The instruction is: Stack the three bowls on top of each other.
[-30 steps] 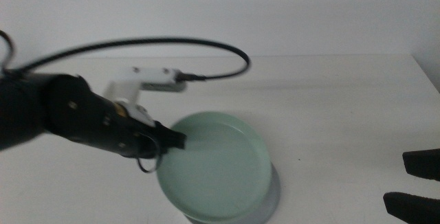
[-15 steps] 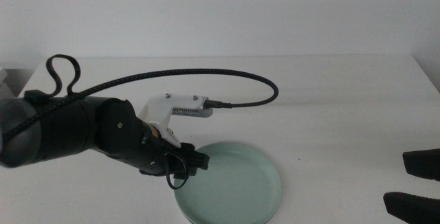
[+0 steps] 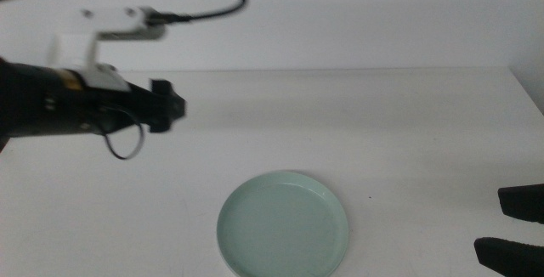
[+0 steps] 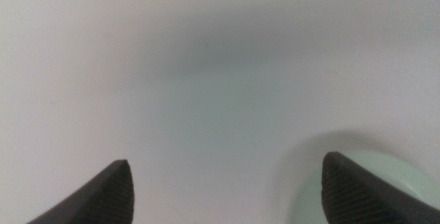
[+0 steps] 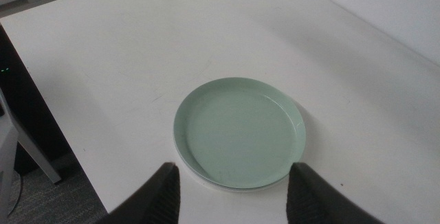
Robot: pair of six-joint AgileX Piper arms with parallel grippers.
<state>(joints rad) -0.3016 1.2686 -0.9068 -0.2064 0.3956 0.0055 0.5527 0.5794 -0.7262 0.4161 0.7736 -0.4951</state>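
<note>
One mint green bowl (image 3: 282, 224), two arms

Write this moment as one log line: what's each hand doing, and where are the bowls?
left hand: open, empty, raised off table | right hand: open, waiting | mint green bowl: top of stack | lower bowls: mostly hidden

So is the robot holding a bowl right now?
No. Both the left gripper and right gripper are open and empty; the mint green bowl sits on the table.
</note>
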